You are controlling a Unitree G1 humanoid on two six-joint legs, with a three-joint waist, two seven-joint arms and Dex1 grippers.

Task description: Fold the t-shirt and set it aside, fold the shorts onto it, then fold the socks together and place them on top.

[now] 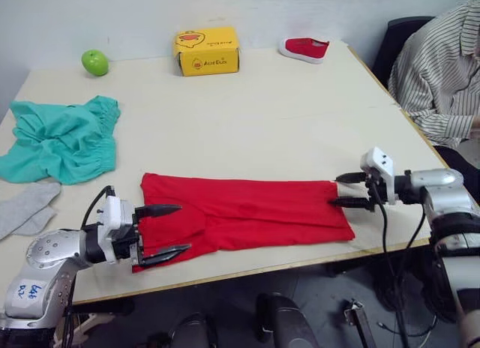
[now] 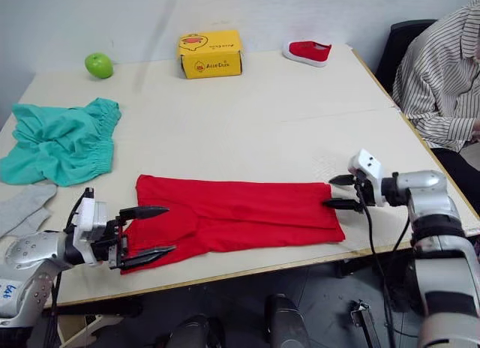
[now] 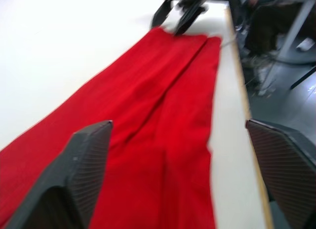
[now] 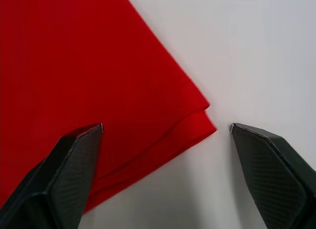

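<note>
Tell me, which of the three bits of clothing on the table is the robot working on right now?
The red t-shirt, a long folded strip at the near edge. The left gripper and right gripper sit open at its two ends.

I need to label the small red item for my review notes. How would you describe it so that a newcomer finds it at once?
Start at the pale table and look along its far edge, past the yellow cardboard box towards the seated person in a striped shirt. There lies a small red shoe with a white sole. Unlike the long folded red t-shirt at the near edge, it is tiny and firm.

Green apple (image 1: 94, 61), yellow box (image 1: 206, 51), red shoe (image 1: 304, 49), seated person (image 1: 442, 70)
</note>
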